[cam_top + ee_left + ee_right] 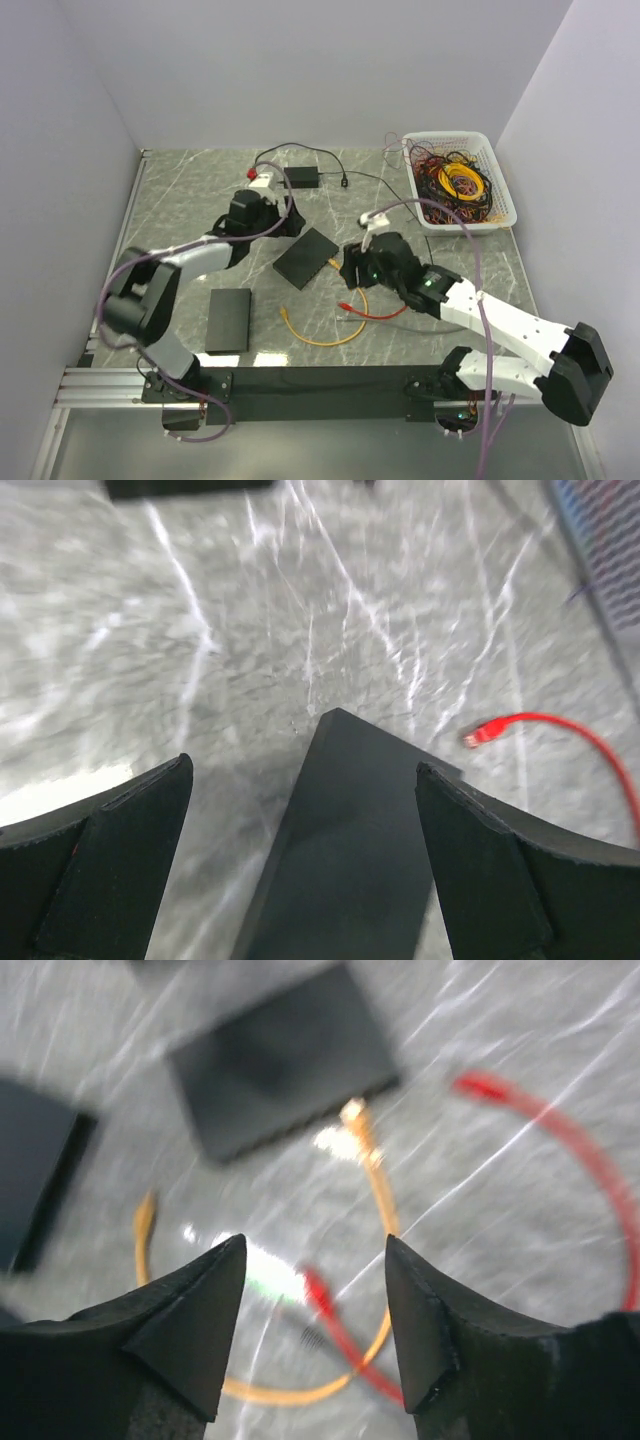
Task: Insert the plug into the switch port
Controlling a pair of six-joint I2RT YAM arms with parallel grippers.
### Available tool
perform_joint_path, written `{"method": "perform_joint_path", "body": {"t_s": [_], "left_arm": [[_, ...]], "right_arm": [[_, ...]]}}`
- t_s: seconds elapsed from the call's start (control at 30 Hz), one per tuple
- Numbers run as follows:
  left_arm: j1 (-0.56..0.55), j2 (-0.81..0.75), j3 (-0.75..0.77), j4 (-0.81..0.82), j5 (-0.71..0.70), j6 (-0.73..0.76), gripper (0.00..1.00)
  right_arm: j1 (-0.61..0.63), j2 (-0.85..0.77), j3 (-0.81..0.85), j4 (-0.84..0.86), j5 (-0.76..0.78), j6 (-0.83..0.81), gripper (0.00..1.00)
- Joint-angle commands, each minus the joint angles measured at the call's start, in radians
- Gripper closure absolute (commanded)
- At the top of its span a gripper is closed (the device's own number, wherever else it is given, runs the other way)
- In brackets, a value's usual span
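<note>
Both jaws are seen released and empty: the left jaws spread over the switch [306, 257], the right jaws above the orange plug [333, 263], which lies at the switch's 3 o'clock edge.

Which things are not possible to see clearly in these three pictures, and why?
- Ports of the centre switch: too small in the top view; the left wrist view shows only its top face, cut by the bottom edge.
- Orange cable's plug: blurred in the right wrist view.
- Left gripper fingertips: merge with the dark wrist in the top view.
- Cables in the basket: tangled, too small to count.
</note>
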Motion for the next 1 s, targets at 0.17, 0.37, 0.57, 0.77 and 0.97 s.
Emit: {"method": "perform_joint_path", "body": {"t_s": [0.17,0.37,0.57,0.77,0.97], "left_arm": [[0.002,-0.374,-0.151,-0.089,-0.088,-0.071,0.01],[0.001,-0.669,-0.327,-0.163,-0.126,-0.131,0.0],[0.001,-0.89,-0.45,-0.26,-0.188,-0.164,0.01],[-0.001,-0.935,-0.492,-0.323,-0.228,-0.168,0.0],[-0.001,-0.935,-0.513,-0.32,-0.241,-0.172,0.01]], "right_arm": [[0.309,0.12,-0.007,-0.225,0.108,0.137,0.44],[0.361,0.24,0.035,-0.296,0.182,0.237,0.47],[0.36,0.266,0.016,-0.269,0.226,0.257,0.47],[0.352,0.32,0.027,-0.22,0.202,0.237,0.46],[0.32,0.378,0.028,-0.184,0.193,0.216,0.4]]}}
